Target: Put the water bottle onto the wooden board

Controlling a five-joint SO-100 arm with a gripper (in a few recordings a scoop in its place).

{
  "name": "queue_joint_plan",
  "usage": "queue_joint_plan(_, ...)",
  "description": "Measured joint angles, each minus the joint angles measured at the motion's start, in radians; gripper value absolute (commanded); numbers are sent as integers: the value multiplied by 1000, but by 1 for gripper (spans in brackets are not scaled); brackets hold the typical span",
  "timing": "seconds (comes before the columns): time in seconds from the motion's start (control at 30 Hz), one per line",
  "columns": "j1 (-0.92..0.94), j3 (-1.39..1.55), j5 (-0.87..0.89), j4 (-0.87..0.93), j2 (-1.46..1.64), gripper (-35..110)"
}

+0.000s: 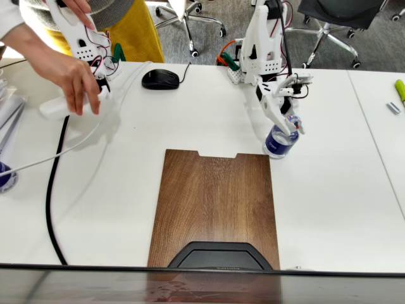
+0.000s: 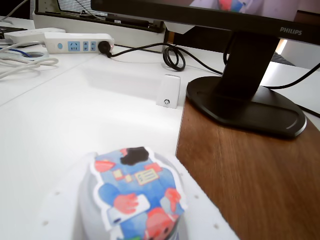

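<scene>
One water bottle [image 1: 279, 140] stands directly beneath the end effector [image 1: 288, 123].

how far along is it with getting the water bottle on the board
Early stage. Done: the tool has reached the water bottle and sits around its cap. In hand: the grasp; the fingers have closed on it. The bottle stands on the white table, just off the far right corner of the wooden board. Left: lift it, carry it over and set it on the board.
</scene>
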Motion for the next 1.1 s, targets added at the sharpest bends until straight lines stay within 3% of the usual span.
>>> queue_joint_plan(0.27, 26, -150, 43, 5, 55, 0)
queue_joint_plan(0.63, 258, -282, 38, 98, 107, 0)
queue_joint_plan(1.1, 359, -560, 63, 114, -187, 0)
